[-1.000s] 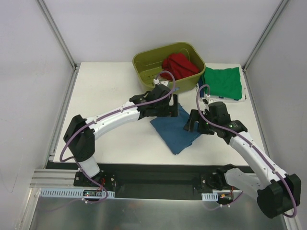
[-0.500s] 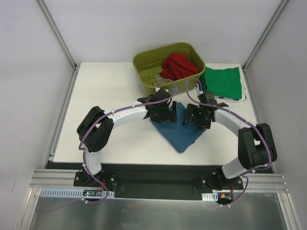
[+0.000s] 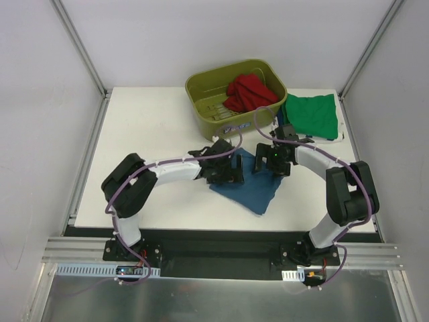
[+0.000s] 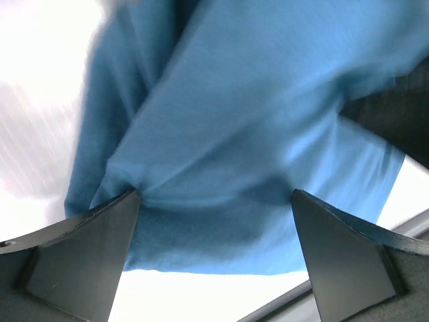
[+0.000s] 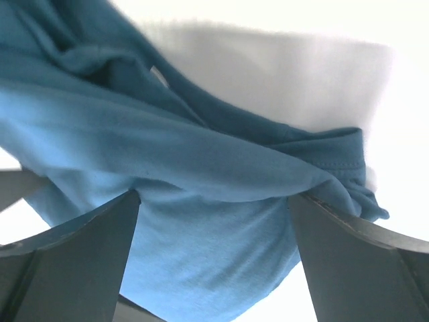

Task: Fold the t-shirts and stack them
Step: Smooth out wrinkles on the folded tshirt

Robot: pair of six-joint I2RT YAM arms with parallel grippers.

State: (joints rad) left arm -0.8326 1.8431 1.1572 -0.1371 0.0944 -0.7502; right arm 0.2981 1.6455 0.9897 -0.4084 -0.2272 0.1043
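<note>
Jaws stand wide on left gripper (image 3: 233,169) and right gripper (image 3: 266,163), holding nothing, over the teal-blue t-shirt (image 3: 249,189) on the table (image 3: 147,134); sink low and catch every layer before you close.

White links (image 3: 175,168), black joints (image 3: 124,184), purple cables (image 3: 255,124), dark wedge-shaped end effector fingers (image 4: 80,255).

A flat white table top (image 3: 147,141) sits inside plain pale grey walls (image 3: 201,40). At its back corners stand thin silver metal posts (image 3: 79,45). A shiny grey metal sheet (image 3: 214,302) lies in front. The light is bright.
</note>
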